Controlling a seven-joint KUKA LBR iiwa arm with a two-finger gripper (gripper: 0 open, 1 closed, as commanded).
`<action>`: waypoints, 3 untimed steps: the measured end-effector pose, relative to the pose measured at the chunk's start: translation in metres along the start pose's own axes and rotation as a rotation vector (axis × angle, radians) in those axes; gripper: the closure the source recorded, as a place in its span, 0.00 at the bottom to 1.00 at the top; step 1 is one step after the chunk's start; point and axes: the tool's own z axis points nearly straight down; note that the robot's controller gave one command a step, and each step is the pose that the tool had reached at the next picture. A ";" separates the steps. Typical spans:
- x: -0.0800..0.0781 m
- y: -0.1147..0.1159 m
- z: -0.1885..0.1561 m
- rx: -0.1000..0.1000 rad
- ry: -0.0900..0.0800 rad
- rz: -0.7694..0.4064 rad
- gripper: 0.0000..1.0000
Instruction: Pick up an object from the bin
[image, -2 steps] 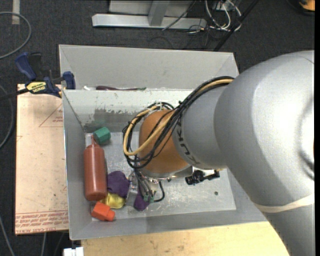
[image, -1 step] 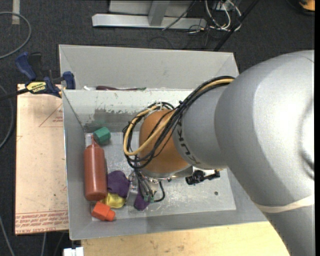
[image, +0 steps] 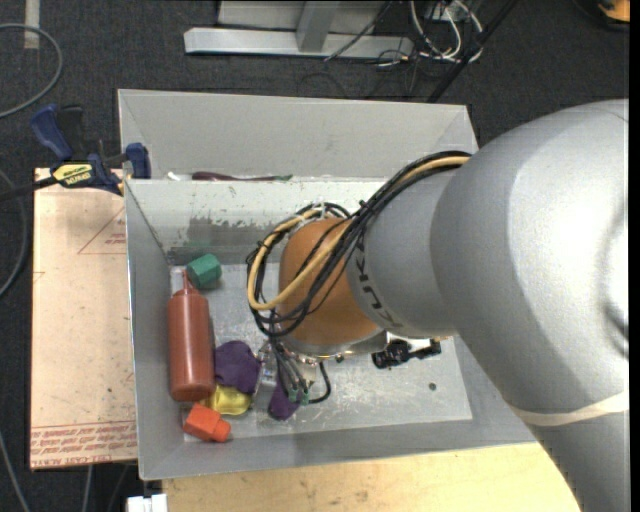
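Gripper (image: 285, 385) low in bin (image: 430, 400), over small purple piece (image: 282, 405) beside purple lump (image: 235, 365); open or closed, cannot tell. Piece looks light, probably soft; pinch across narrow middle.

Bottle (image: 190, 340), purple lump (image: 237, 365) crowd left; right floor (image: 425, 400) free

you'll find the gripper (image: 286, 388) low in the bin (image: 420, 400), toward the view's lower left, at a small purple piece (image: 282, 407). just left lie a purple lump (image: 235, 365), a yellow piece (image: 229, 401), an orange block (image: 207, 426) and a red-brown bottle (image: 190, 345).
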 end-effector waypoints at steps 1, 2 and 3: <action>0.001 -0.001 -0.005 0.002 0.004 0.001 1.00; 0.003 -0.002 -0.027 0.006 0.009 0.001 1.00; 0.001 -0.001 -0.045 0.001 0.002 0.001 1.00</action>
